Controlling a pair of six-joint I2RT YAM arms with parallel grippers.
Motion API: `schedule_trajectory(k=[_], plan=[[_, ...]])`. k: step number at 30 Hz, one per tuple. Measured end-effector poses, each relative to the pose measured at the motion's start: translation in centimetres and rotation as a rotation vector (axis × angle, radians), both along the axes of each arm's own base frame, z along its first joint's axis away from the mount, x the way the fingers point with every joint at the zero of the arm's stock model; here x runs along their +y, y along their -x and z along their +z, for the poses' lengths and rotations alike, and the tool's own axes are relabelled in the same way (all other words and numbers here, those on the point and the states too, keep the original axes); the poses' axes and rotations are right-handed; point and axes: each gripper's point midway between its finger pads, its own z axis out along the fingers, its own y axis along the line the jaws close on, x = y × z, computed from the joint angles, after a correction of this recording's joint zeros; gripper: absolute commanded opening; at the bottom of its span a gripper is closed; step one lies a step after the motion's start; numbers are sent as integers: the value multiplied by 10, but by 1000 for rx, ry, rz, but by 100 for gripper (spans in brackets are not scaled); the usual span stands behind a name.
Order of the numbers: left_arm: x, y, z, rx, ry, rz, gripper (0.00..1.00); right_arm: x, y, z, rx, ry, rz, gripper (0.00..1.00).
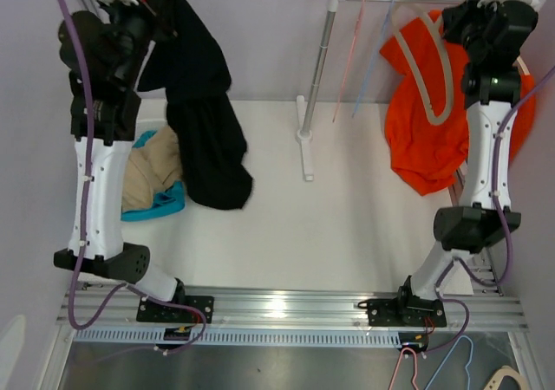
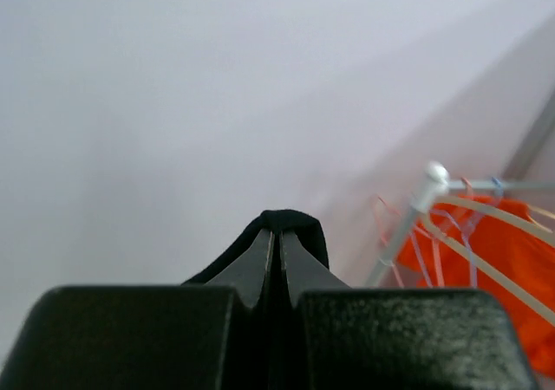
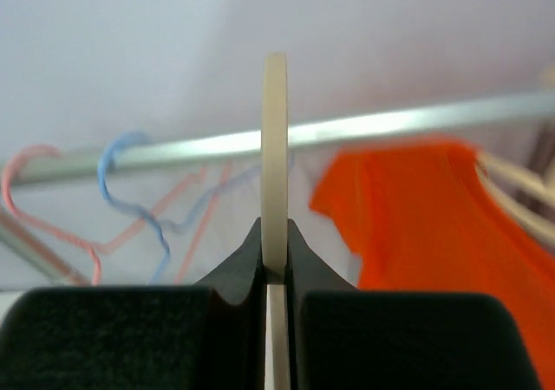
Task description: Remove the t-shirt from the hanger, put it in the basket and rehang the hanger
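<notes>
Recording the left gripper [image 2: 277, 237] raised high at the far left of the table [image 1: 347, 225], jaws pressed together on a fold of the black t-shirt [image 1: 204, 139]. Seeing, in the left wrist view, dark cloth bulging just past the fingertips, with no gap showing between them. Noting the black t-shirt hanging down from that grip, its lower end reaching the table surface just beside a heap of laundry: a tan garment [image 1: 152, 169] lying over a teal garment [image 1: 165, 204].

Finding the right gripper [image 3: 275, 230] raised at the far right, pinching the beige hanger [image 1: 442, 61] near its top. Confirming in the right wrist view the hanger's thin edge clamped tight between both fingers. Noting the beige hanger showing bare arms, well apart from the black t-shirt and hanging in front of an orange t-shirt [image 1: 412, 147].

Observing the orange t-shirt hanging from the rail [image 3: 390, 123] of a clothes rack [image 1: 323, 61], with the pole upright on a base at the far middle of the table. Noting a pink wire hanger [image 1: 349, 56] and a blue wire hanger [image 1: 375, 56] hooked on the rail between the pole and the orange t-shirt.
</notes>
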Motion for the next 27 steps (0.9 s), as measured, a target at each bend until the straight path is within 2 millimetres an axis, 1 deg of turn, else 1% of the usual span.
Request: schedule_trajectory(k=[1,3,5,6,8,9,10,11,14,16,17,18,20,21,24,25,26,27], plan=[[12,-1,12,-27,-3,35,1,2,-11,11,-32,3,22,0],[41,-4,27,-58,-4,124,1,6,-33,28,-91,6,54,0],[77,-5,30,-59,-8,232,1,9,-50,37,-138,-6,84,0],[96,-5,30,-54,-9,287,1,10,-58,34,-142,-16,94,0],[126,-6,25,-36,-12,381,1,13,-71,21,-126,-41,115,0],[139,-7,20,-24,-15,424,1,15,-77,14,-115,-52,125,0],[147,-7,14,-6,-21,451,1,16,-82,7,-102,-61,129,0],[154,-9,5,12,-25,479,1,17,-85,2,-93,-65,134,0],[170,-10,-38,104,-44,544,1,26,-96,-17,-56,-73,152,0],[180,-7,-71,173,-54,582,1,37,-100,-29,-33,-76,173,0],[185,-4,-93,218,-57,605,1,43,-102,-32,-34,-73,183,0],[187,1,-105,244,-59,617,1,48,-103,-32,-40,-72,190,0],[191,13,-135,302,-65,641,1,57,-102,-30,-49,-69,208,0],[192,20,-146,323,-67,651,1,60,-101,-29,-50,-67,215,0],[197,35,-166,358,-68,691,1,68,-98,-30,-44,-66,233,1],[199,39,-172,367,-69,702,1,70,-98,-31,-41,-64,237,5],[200,42,-177,375,-68,714,1,71,-97,-31,-40,-63,240,15],[201,44,-185,385,-69,720,1,72,-97,-32,-38,-61,242,37]])
